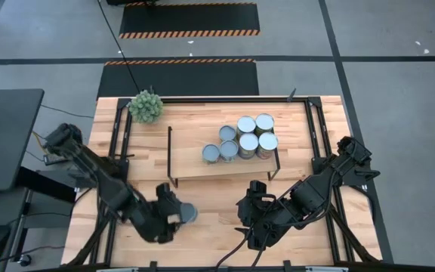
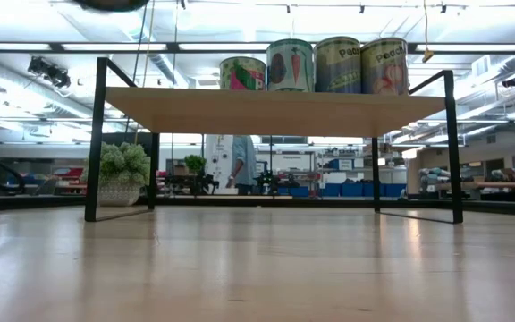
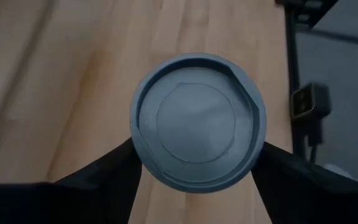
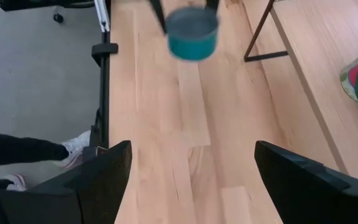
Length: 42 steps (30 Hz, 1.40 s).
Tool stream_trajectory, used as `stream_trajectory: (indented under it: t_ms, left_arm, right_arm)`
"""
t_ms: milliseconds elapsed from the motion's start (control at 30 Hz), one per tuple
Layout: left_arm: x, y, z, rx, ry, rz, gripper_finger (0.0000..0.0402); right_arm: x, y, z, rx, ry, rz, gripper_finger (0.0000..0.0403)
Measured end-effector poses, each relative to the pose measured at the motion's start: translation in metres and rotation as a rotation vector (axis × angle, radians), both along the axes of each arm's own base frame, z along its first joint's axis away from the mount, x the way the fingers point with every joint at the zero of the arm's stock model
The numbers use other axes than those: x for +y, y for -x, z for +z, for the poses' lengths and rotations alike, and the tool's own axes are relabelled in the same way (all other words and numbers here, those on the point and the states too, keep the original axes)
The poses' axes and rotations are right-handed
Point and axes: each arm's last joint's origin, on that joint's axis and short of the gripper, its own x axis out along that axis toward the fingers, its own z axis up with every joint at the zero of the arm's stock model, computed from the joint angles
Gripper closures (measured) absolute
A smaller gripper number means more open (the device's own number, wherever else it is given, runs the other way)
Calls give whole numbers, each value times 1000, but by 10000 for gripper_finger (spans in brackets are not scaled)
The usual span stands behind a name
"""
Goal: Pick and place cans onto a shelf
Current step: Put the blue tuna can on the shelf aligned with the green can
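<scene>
Near table front – left gripper (image 1: 178, 214) clamps can (image 1: 188, 213)

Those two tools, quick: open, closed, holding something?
Left tool: closed on a blue-grey can, held above the table.
Right tool: open, empty.

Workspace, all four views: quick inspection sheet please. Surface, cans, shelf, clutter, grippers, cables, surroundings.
Surface: light-wood table, black frame rails along both sides.
Cans: seven cans on shelf, clustered toward its right end; eighth can held above the table in front of the shelf.
Shelf: shelf is a wood board on black end frames, left third bare.
Clutter: green potted plant at the table's back left.
Grippers: left gripper shut on eighth can; right gripper open, empty, near the front edge.
Cables: black cable hanging down from above at the table's back left.
Surroundings: striped floor mats; person's shoe beside the table.
</scene>
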Motion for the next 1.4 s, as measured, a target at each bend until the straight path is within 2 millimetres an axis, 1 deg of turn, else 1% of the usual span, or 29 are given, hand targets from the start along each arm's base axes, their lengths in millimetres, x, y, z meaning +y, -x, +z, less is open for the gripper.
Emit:
stream_trajectory:
  t_ms: [200, 333, 433, 600, 700, 833, 900, 1067, 1233, 1400]
  left_arm:
    - [44, 1, 37, -61, 76, 0, 120]
    - [76, 1, 55, -109, 107, 33, 120]
    - [96, -1, 66, -135, 110, 40, 120]
    - [126, -5, 91, -129, 34, 42, 120]
    - [147, -7, 99, -89, -39, 70, 120]
    - [177, -9, 98, -36, -85, 88, 120]
    - [192, -10, 92, 8, -107, 87, 120]
    - [226, -22, 80, 75, -152, 83, 120]
    - [255, -38, 59, 165, -138, 47, 120]
    - [276, -52, 38, 235, -115, -14, 120]
  right_arm:
    - [-1, 0, 0, 1, 13, -7, 56]
    - [-3, -1, -1, 0, 26, -21, 56]
    - [-6, -2, -1, 0, 25, -27, 56]
    - [-9, -5, -1, 17, 7, -22, 56]
    - [-12, -6, -1, 28, 8, -23, 56]
    - [-16, -8, -2, 47, 3, -26, 56]
    - [-18, -9, -2, 56, -10, -26, 56]
    - [-21, -11, -2, 47, -8, -38, 56]
    - [-21, -12, -1, 24, 3, -55, 56]
    - [-21, -12, -1, 19, -1, -74, 56]
